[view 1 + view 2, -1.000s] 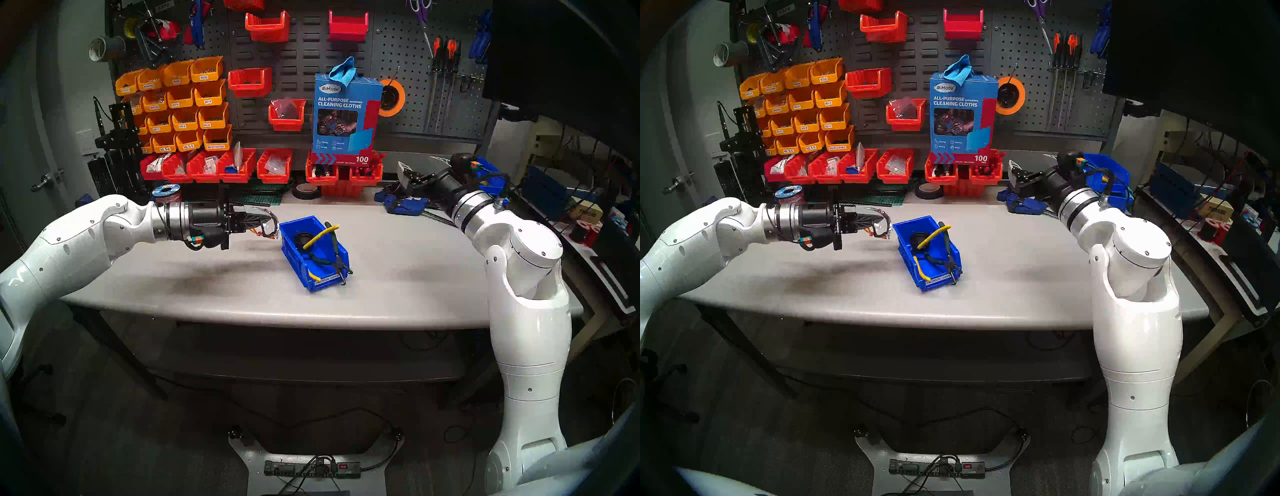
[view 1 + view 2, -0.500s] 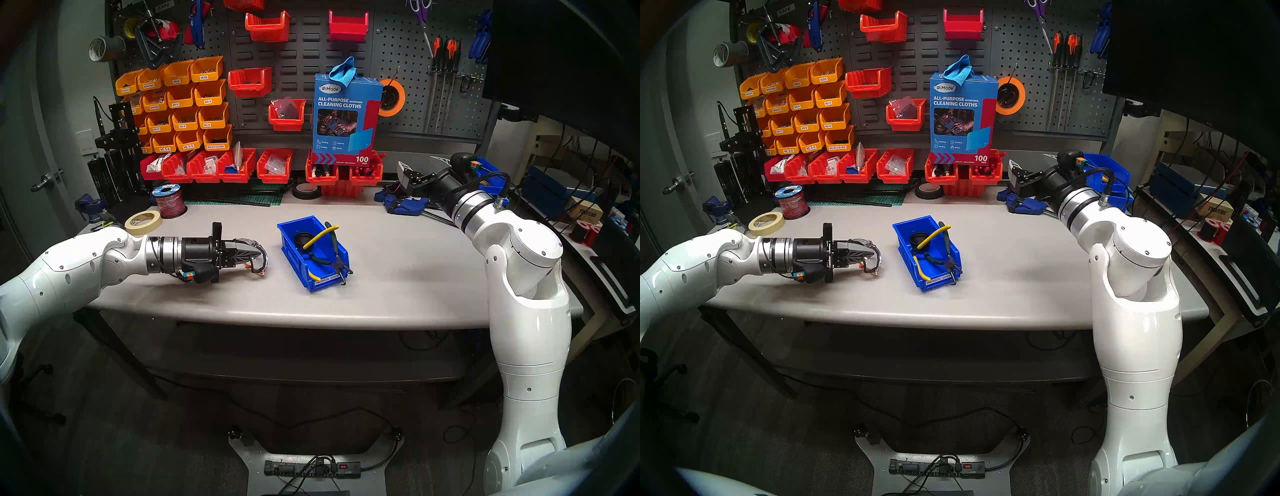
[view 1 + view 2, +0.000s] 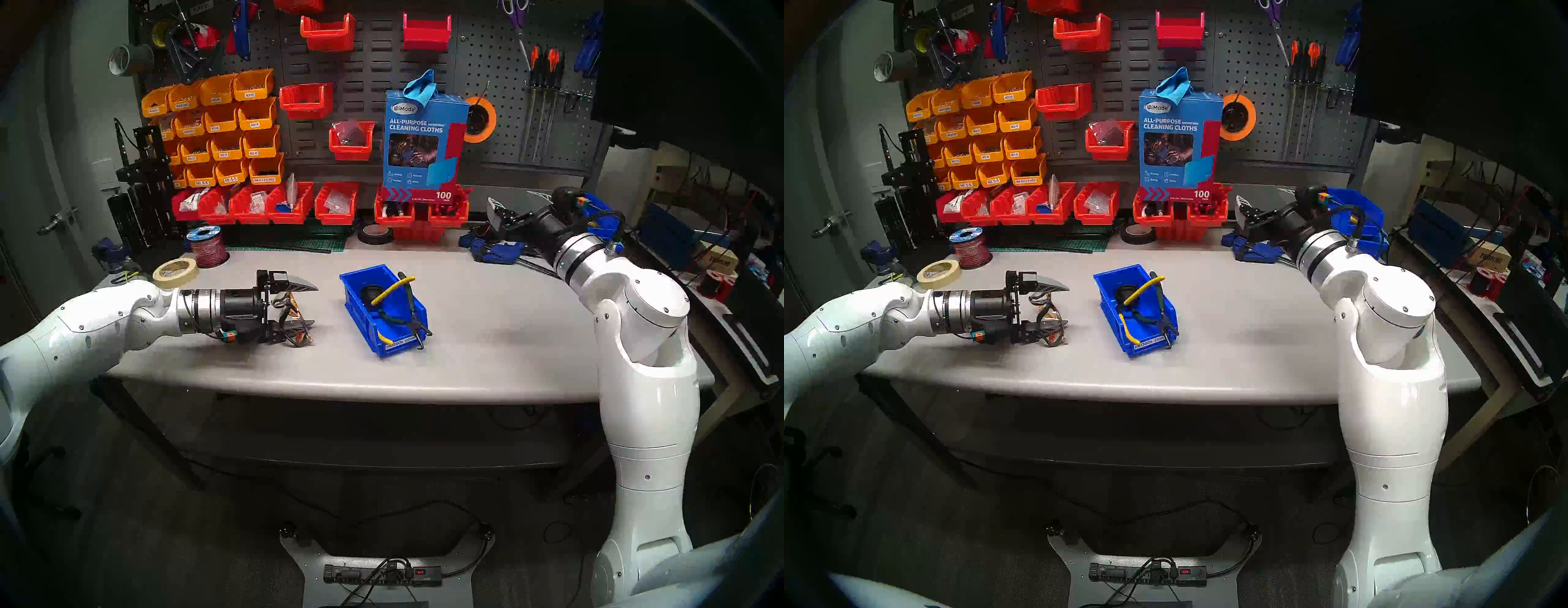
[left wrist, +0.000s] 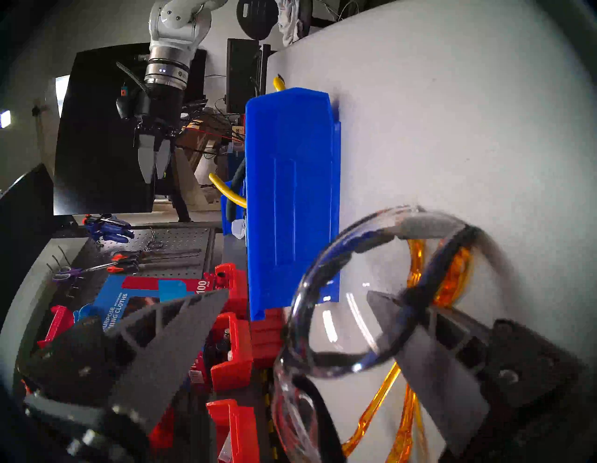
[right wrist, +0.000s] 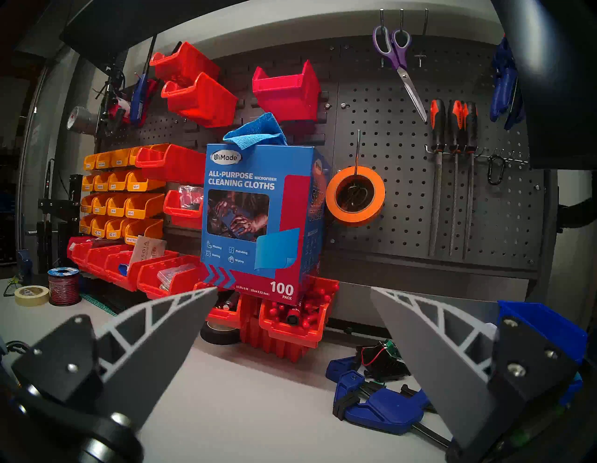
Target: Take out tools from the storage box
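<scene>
Two arms over a grey worktop [image 3: 488, 322], matte, with faint dark smudges. Left gripper [image 3: 312, 305] sits low near the table's left side, jaws spread wide, with the clear safety glasses [image 3: 297, 329] between the fingers; the glasses look to be resting on the table, contact with the lower finger unclear from the wrist view. Small blue bin [image 3: 360, 297] sits mid-table, well apart from that gripper, white label strip on its near lip; yellow-handled cutters [image 3: 392, 288], dark green-handled pliers [image 3: 413, 322] and a black round cup piece [image 3: 370, 293] are inside it. Right gripper [image 5: 294, 310] hangs raised at the back right, jaws wide apart, holding nothing, facing the pegboard wall [image 3: 500, 85]. Behind: red bins [image 3: 335, 204], yellow bins [image 3: 229, 123], cleaning cloth box [image 3: 424, 140], orange tape roll [image 3: 479, 119], files [image 3: 543, 85]. Masking tape roll [image 3: 175, 271] and a wire spool [image 3: 208, 244] sit at back left, blue clamps [image 3: 492, 250] back right.
</scene>
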`<state>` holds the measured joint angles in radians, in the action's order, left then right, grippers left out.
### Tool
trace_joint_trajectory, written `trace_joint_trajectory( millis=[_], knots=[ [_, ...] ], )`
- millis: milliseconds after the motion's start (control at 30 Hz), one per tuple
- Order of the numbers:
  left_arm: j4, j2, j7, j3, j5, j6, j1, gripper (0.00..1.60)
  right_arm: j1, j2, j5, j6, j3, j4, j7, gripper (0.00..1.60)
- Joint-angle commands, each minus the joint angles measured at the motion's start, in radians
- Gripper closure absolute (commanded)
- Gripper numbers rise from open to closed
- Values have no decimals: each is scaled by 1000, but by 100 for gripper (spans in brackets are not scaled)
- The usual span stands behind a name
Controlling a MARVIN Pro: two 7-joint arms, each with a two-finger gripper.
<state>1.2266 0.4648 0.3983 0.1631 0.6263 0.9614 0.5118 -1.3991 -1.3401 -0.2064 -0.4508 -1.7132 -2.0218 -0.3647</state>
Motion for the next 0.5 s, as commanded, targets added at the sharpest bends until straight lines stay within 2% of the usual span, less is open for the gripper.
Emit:
trace_joint_trajectory(
  millis=[0, 267, 467],
  knots=[
    [18, -14, -9, -46, -55, -1, -58, 0, 13, 0, 0, 1, 0, -13, 0, 0],
    [11, -9, -60, -63, -61, -1, -112, 0, 14, -3, 3, 0, -2, -12, -3, 0],
    [17, 11, -131, -17, -36, -1, -195, 0, 13, -5, 6, 1, -3, -12, -7, 0]
  ],
)
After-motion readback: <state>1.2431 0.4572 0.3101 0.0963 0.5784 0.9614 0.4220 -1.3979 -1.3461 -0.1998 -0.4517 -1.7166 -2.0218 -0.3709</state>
